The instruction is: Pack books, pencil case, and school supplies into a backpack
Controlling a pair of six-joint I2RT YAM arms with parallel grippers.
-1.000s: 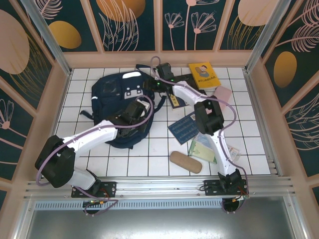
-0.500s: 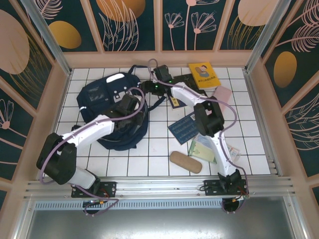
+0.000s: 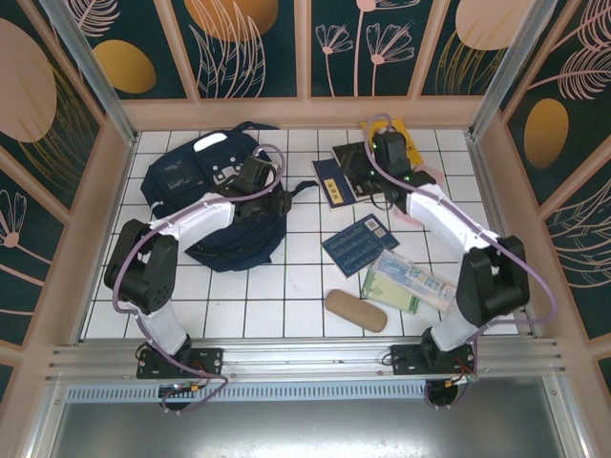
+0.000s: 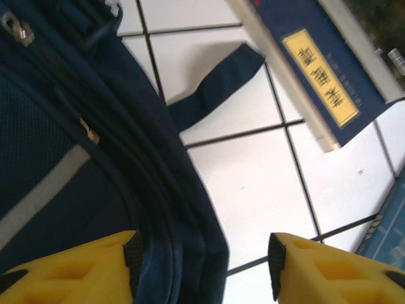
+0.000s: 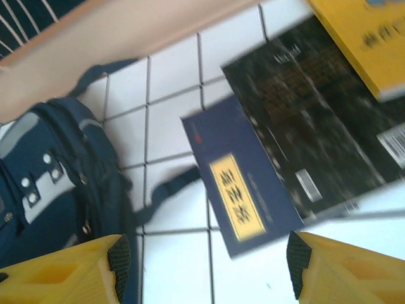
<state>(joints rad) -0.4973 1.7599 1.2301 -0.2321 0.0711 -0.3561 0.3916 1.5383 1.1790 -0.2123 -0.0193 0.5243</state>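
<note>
The navy backpack lies on the white tiles at the left. My left gripper hovers at its right edge, open; in the left wrist view the backpack's seam sits between the fingers, unclamped. My right gripper is open over the books at the back: a dark blue book with a yellow label, a black book and a yellow book. Another dark blue book lies mid-table. The green-white packet, tan case and pink pouch are at the right.
A loose backpack strap runs across the tiles toward the labelled blue book. Wooden walls close in the back and sides. Bare tiles lie between the backpack and the tan case.
The left gripper went from shut to open, and the backpack has shifted left and back. The right arm swung right from the backpack to above the books.
</note>
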